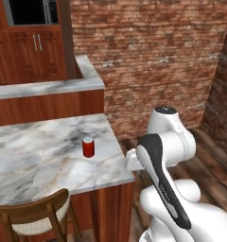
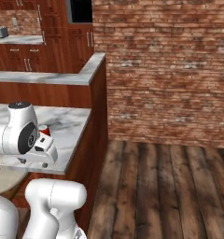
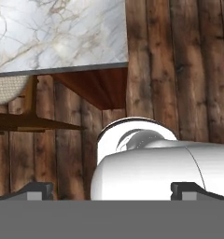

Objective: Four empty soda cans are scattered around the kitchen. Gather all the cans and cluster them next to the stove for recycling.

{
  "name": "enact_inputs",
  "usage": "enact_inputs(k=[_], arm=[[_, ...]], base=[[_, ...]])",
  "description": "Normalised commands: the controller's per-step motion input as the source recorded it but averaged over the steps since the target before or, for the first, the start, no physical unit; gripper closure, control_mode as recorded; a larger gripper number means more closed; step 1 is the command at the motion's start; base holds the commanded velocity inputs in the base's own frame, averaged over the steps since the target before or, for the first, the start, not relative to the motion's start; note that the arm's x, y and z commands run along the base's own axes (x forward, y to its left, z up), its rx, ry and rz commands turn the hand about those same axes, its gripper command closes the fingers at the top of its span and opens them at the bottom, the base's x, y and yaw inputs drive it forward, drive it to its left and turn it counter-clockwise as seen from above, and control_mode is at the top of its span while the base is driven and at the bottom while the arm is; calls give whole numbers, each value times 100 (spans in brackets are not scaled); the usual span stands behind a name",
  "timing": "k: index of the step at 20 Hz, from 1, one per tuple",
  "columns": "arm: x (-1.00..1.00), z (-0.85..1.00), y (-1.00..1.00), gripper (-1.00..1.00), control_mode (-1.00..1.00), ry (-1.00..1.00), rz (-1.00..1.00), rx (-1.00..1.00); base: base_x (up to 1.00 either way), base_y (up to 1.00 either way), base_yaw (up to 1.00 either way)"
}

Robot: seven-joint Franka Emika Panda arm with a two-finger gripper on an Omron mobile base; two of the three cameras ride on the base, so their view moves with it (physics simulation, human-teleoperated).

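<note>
Standing upright on the marble bench [image 1: 35, 160], one red soda can [image 1: 88, 147] with a silver top is sitting near the bench's right edge, well clear of the front corner. From the right base view the same can [image 2: 44, 130] is peeking out just behind my white arm, partly hidden by it. Nothing is touching the can.

My gripper [image 3: 111, 190] is looking down past the bench corner [image 3: 62, 32] at the dark plank floor [image 3: 179, 70], with both fingertips [image 3: 37, 190] standing wide apart at the bottom of the hand view and holding nothing. I am keeping the gripper apart from the can, off the bench's edge.

A wooden chair [image 1: 37, 217] with a pale woven seat is tucked at the bench's front edge; the hand view is showing part of it under the marble top. Behind the bench a raised marble ledge [image 1: 44, 87] on a wood panel is running across and turning back at the right end. Brick wall [image 1: 153, 56] is filling the background to the right, and dark wood cabinets [image 1: 30, 52] are standing behind the ledge on the left.
</note>
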Motion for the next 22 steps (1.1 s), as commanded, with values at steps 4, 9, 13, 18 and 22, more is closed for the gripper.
enact_inputs(k=[4, 9, 13, 18, 22], arm=[[0, 0, 0, -100, 100, 0, 0, 0], [35, 15, 60, -100, -100, 0, -1, -9], [62, 31, 51, -100, -100, 0, 5, -12], [82, 25, 2, -100, -100, -2, 15, -5], [100, 1, 2, -100, -100, 5, 15, 0]], base=[[15, 42, -5], [0, 0, 0], [0, 0, 0], [0, 0, 0], [0, 0, 0]])
